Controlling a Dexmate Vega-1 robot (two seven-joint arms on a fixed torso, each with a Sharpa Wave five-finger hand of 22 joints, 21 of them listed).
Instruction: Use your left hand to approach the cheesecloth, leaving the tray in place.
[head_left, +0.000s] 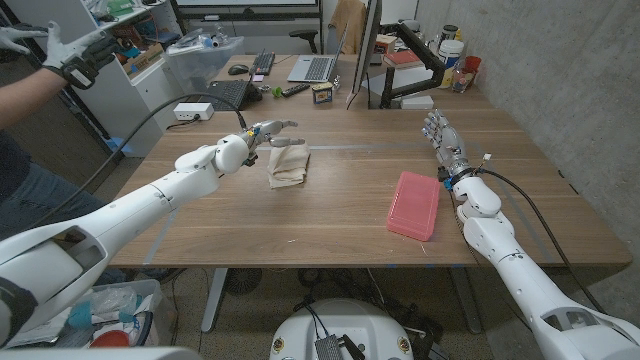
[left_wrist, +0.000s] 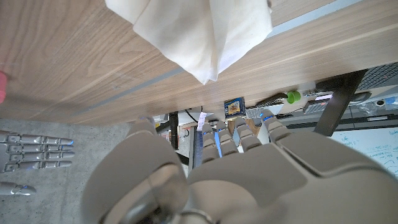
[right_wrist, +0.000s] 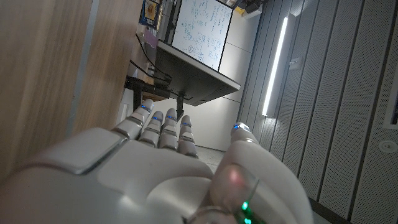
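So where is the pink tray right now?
In the head view, the pink tray lies on the wooden table's right side, close beside the right hand, well apart from the cheesecloth near the left hand.

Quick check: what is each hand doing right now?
Left hand: open, holding nothing, right beside the cheesecloth.
Right hand: open, holding nothing, fingers straight.

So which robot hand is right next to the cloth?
The left hand. It reaches over the table's left side beside the beige cheesecloth, while the right hand waits far off, beyond the pink tray.
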